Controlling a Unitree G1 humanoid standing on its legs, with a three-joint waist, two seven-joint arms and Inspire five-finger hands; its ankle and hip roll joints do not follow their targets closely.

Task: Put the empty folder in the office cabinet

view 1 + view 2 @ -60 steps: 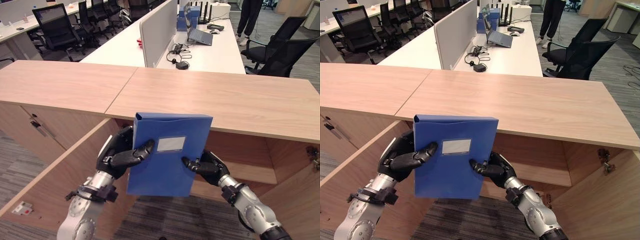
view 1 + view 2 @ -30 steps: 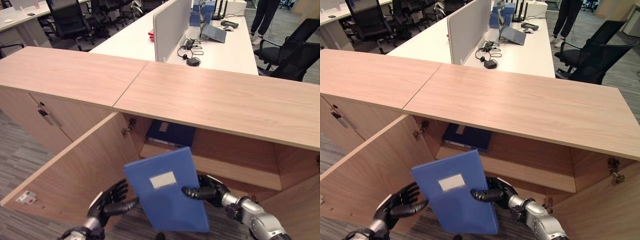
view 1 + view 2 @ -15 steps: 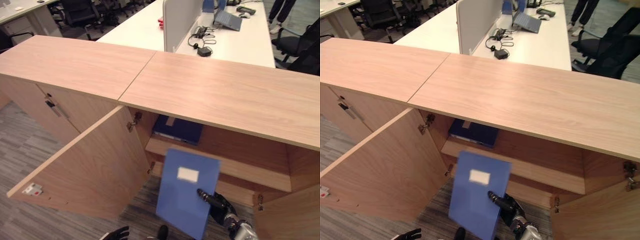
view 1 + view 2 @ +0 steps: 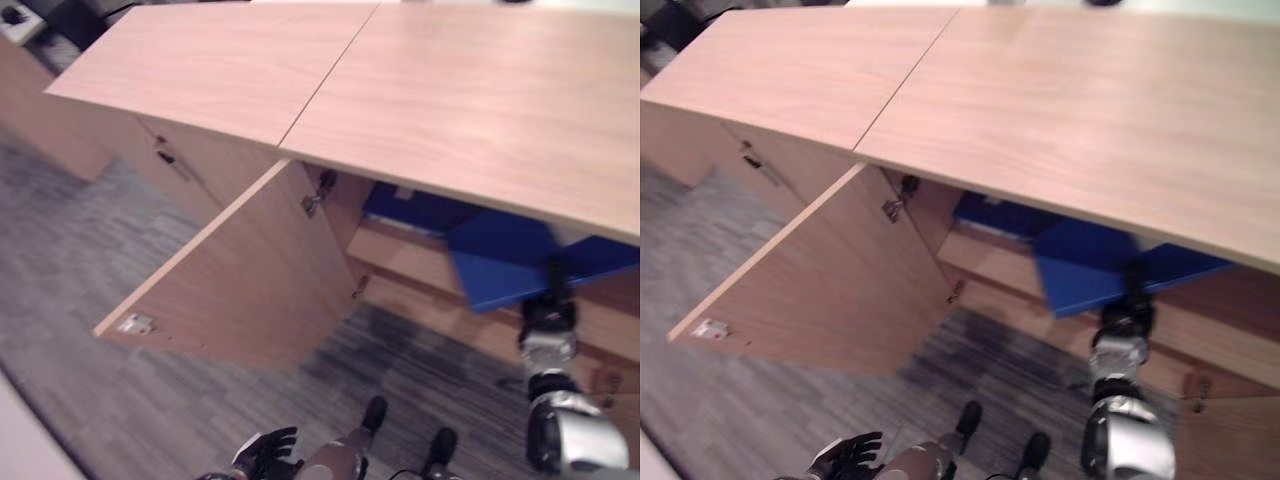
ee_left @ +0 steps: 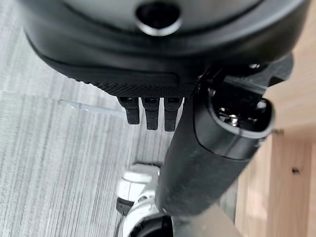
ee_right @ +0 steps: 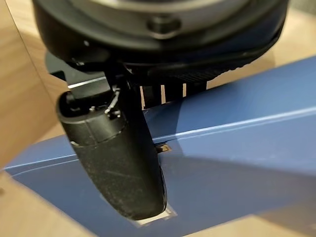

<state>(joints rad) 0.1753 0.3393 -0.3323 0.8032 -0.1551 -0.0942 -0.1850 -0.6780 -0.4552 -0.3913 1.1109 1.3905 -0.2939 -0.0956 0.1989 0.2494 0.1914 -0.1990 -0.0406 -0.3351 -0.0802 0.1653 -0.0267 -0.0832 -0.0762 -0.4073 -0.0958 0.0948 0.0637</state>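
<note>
Office cabinet [image 4: 480, 110]: long, light wood-grain top, one door [image 4: 240, 290] swung wide over grey striped carpet [image 4: 90, 290]. Inside, on the shelf [image 4: 400, 255]: a second blue folder [image 4: 415, 208] lying flat at the back. Blue folder [image 4: 520, 255], flat and rectangular, smooth matt cover, now tilted nearly level and partly inside the open compartment above the shelf; half a second earlier upright in front of the opening, below the shelf edge. Camera angle also shifted, desks and chairs mostly gone from the frame. Right hand [image 4: 550, 305] raised under the folder, thumb [image 6: 118, 158] pressed along its cover over the white label, fingers on the opposite face, pinching it. Left hand [image 4: 265, 455] low over the carpet, fingers relaxed and spread, holding nothing.
</note>
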